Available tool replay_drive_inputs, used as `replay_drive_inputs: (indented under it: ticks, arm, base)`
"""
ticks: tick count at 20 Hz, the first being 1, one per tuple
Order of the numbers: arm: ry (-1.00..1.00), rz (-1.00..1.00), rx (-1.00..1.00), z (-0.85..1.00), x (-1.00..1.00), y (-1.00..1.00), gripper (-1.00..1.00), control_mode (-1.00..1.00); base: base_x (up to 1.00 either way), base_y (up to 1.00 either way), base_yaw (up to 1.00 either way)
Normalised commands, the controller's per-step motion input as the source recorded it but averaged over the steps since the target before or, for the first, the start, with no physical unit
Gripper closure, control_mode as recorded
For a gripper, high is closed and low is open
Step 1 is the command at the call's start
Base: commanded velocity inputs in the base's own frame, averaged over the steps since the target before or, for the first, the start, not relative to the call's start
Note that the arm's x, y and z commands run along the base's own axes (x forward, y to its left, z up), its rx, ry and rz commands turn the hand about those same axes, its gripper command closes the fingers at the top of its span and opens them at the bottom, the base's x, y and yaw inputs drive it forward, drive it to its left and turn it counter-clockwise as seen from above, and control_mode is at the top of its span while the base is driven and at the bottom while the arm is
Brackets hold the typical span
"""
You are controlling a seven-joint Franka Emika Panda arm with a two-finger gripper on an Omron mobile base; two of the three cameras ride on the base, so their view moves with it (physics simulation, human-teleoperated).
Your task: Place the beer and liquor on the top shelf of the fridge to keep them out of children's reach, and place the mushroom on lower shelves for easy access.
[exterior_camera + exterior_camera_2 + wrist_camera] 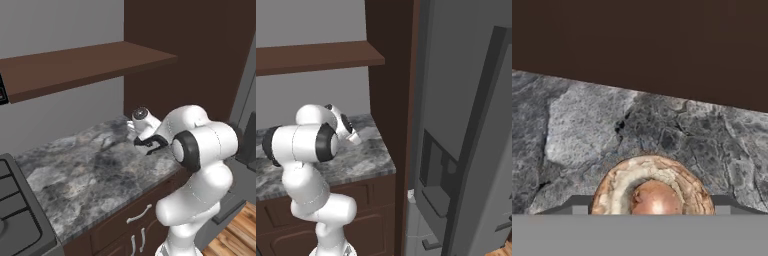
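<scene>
Low over the marble counter (pixel 75 170), the claw (pixel 149 145) stands apart around the mushroom (pixel 653 190); I'd close gently and centred, so it doesn't squirt sideways.

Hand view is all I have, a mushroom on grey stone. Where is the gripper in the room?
Observer: The gripper hangs low over the far right end of the counter, beside a dark brown cabinet panel.
Operator: Where's the fridge?
Observer: The fridge stands just right of that panel.
Operator: Anything overhead?
Observer: A brown wooden shelf runs along the wall above the counter.
</scene>
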Motion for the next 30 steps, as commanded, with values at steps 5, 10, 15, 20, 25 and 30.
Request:
replay_drive_inputs:
  ticks: [5, 10, 15, 20, 25, 30]
  arm:
    - [-0.16, 0.02, -0.04, 1.0, -0.87, 0.0, 1.0, -1.0]
    - [-0.12, 0.05, -0.08, 1.0, -0.87, 0.0, 1.0, -1.0]
    - [-0.02, 0.07, -0.08, 1.0, -0.86, 0.0, 1.0, -1.0]
    - [0.02, 0.1, -0.06, 1.0, -0.74, 0.0, 1.0, -1.0]
    - [0.09, 0.18, -0.05, 0.9, -0.74, 0.07, 1.0, -1.0]
    - [0.08, 0.21, -0.04, 0.8, -0.82, 0.09, 1.0, -1.0]
  base:
    - [0.0, 0.0, 0.0]
    - [0.0, 0.0, 0.0]
    - [0.0, 0.0, 0.0]
    - [0.0, 0.0, 0.0]
    - [0.0, 0.0, 0.0]
    - [0.0, 0.0, 0.0]
